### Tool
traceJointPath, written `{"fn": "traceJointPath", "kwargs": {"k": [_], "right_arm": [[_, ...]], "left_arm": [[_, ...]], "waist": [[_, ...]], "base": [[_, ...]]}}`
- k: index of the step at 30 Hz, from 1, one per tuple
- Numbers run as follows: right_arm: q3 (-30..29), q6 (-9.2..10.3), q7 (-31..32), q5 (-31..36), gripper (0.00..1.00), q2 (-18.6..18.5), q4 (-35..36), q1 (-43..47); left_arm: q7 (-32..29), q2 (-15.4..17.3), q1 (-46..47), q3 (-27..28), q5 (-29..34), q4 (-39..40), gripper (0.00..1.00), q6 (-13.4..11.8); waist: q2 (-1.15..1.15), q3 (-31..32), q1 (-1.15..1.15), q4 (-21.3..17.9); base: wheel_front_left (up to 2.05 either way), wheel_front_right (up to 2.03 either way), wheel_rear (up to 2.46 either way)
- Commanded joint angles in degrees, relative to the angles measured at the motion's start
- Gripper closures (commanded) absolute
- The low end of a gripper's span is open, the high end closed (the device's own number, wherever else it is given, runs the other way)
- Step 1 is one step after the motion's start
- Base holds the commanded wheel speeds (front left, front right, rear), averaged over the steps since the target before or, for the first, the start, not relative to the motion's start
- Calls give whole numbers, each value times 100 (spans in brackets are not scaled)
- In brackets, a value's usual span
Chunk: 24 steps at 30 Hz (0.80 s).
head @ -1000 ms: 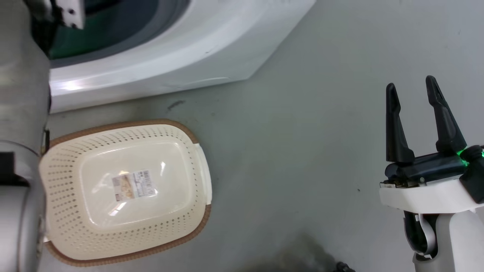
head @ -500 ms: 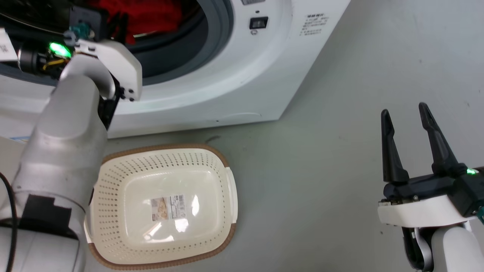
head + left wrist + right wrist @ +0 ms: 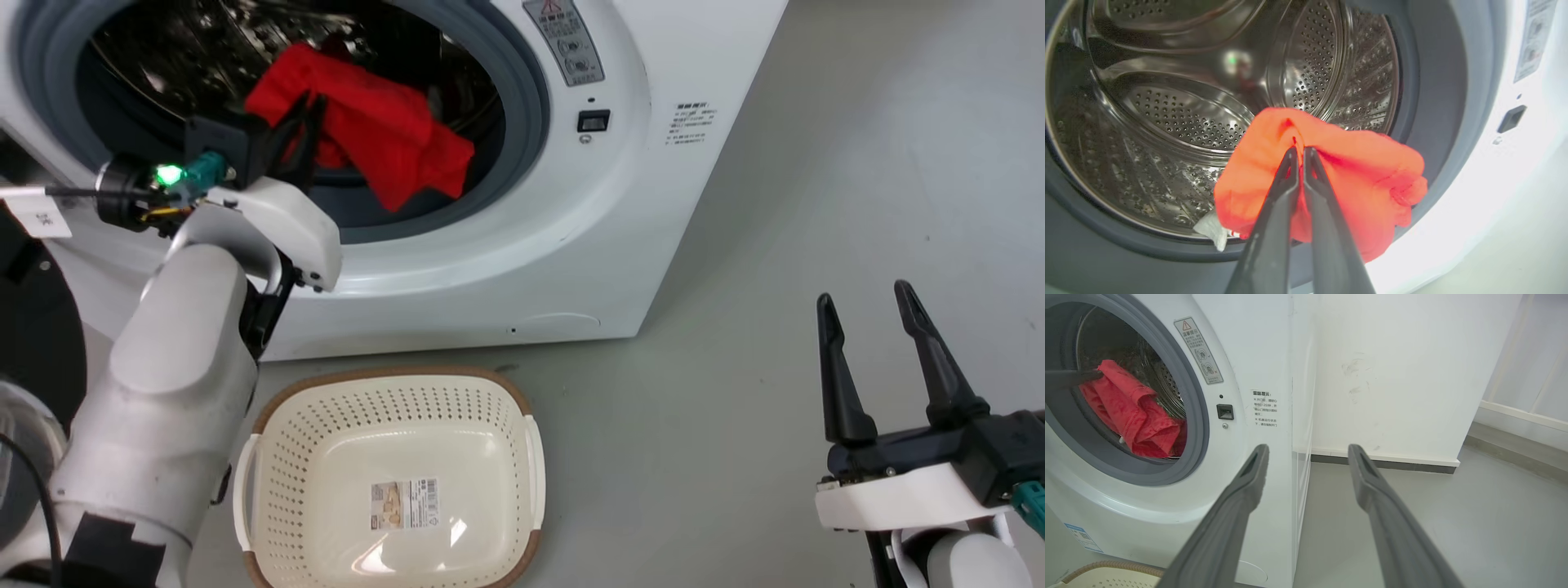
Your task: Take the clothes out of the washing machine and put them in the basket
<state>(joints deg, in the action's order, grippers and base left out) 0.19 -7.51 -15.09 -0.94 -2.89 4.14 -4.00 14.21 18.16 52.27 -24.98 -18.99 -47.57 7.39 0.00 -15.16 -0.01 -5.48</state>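
Grey floor point(image 3: 735, 245): smooth, open to the right of the machine.

Basket point(image 3: 392, 378): cream with a brown rim, standing on the floor just before the lower front edge of the washing machine point(image 3: 637, 204). It holds nothing but a label on its base.

Right gripper point(image 3: 863, 292): fingers spread and holding nothing, over open floor well apart from the basket's right edge.

Left gripper point(image 3: 1300, 149): fingers pressed together on a fold of the red jersey point(image 3: 384, 139), pinching it near the top of the bundle.

Jersey: raised at the machine's mouth, its lower part hanging across the bottom edge of the grey door ring point(image 3: 522, 106). A white scrap shows beneath it in the left wrist view.

Drum point(image 3: 1167, 114): perforated steel, no other garment seen.

Wall point(image 3: 1392, 375): white, beyond the machine's right side.

Step in hand, as judged: drawing the jersey out.

Method: hold the pinch firm and lift until the trailing cloth clears the ring's lower edge. Then pull back and lower over the basket's middle, which lies almost beneath the door.

Room: free between ring and basket, though the left forearm hangs near the basket's left edge.

Risk: the hem catching on the ring, or draping over the basket's rear rim.
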Motion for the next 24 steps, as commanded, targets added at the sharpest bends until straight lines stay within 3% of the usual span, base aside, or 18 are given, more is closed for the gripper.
{"fn": "traceJointPath", "kwargs": {"k": [1,7,24], "right_arm": [[-10,4,-12,27,0,4,-5,69],[-26,4,-12,52,0,4,-36,266],[-24,4,-12,21,0,4,-79,536]], "left_arm": [[-11,21,-108,8,-37,108,100,-8],[-235,224,-725,25,-129,1265,100,-179],[-1134,971,-2156,259,-173,4955,100,-968]], "waist": [[0,112,1,56],[0,399,1,121],[0,806,1,298]], "base": [[0,0,0],[0,0,0],[0,0,0]]}}
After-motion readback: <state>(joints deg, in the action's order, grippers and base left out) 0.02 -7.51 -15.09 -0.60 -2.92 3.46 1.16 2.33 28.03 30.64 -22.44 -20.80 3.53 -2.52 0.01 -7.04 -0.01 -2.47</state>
